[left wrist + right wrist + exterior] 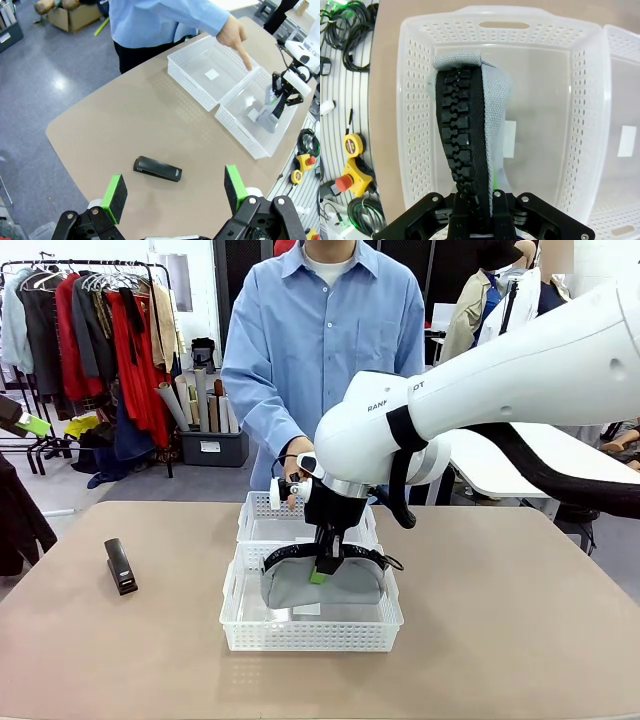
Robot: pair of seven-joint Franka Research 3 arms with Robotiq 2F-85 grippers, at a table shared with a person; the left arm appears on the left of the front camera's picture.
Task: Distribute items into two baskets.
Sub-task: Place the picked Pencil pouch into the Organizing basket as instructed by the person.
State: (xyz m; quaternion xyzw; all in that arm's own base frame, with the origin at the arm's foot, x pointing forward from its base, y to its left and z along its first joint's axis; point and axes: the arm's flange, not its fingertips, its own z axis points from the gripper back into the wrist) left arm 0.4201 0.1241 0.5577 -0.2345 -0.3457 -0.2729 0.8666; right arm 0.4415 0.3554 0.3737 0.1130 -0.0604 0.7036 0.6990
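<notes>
Grey woven pouch (495, 95) with black toothed zipper (457, 135); near basket (310, 638) and far basket (258, 510), both white, walls perforated in regular rows of small holes; plain black stapler (121, 566); plain tan table (500, 630); left end effector (175, 186) black with bright green pads (114, 192); white robot arm (540, 360); person's shirt (320, 330) light blue.

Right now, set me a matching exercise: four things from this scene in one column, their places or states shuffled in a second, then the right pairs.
Things
1. grey pouch
2. black stapler
3. left tool
4. person's hand

Places or states
A. open, hovering above the table
B. pointing down at the far basket
C. gripped by the shut right tool, inside the near basket
D. lying on the bare table, outside both baskets

Pairs: 1-C; 2-D; 3-A; 4-B
</notes>
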